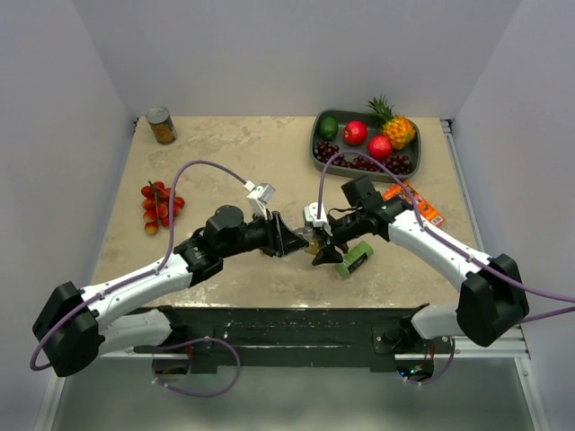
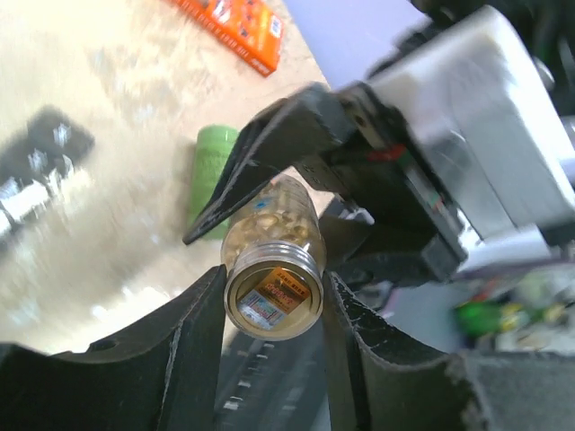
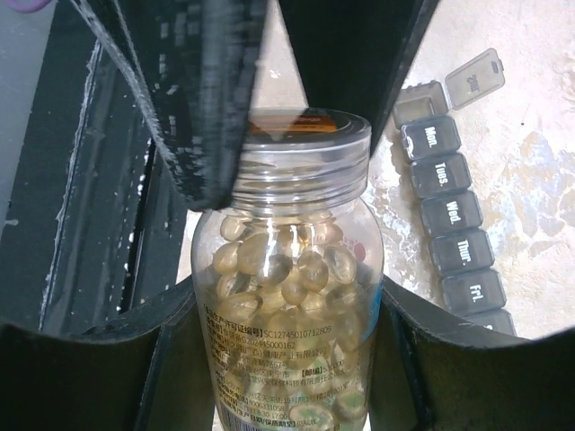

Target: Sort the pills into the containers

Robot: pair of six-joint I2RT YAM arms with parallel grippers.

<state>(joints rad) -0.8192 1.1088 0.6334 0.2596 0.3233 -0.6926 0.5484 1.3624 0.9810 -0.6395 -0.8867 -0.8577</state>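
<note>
A clear bottle (image 3: pixel 287 341) full of yellowish-amber pills (image 3: pixel 278 269) hangs just above the table's middle (image 1: pixel 309 241). My right gripper (image 3: pixel 287 314) is shut on the bottle's body, one finger on each side. My left gripper (image 2: pixel 272 289) faces it from the left (image 1: pixel 289 238), and its fingers (image 2: pixel 193 341) press on the bottle's clear plastic cap (image 2: pixel 272 301). The containers (image 3: pixel 449 206) are a grey strip of day-marked compartments lying on the table under and to the right of the bottle. The compartment at the strip's far end has its lid (image 3: pixel 476 76) flipped open. The strip is hidden in the top view.
A green cylinder (image 1: pixel 355 259) lies just right of the grippers, with an orange packet (image 1: pixel 413 202) beyond it. The dark fruit tray (image 1: pixel 316 154) sits at the back right. Cherry tomatoes (image 1: pixel 160 205) lie at the left and a can (image 1: pixel 162 126) stands at the back left.
</note>
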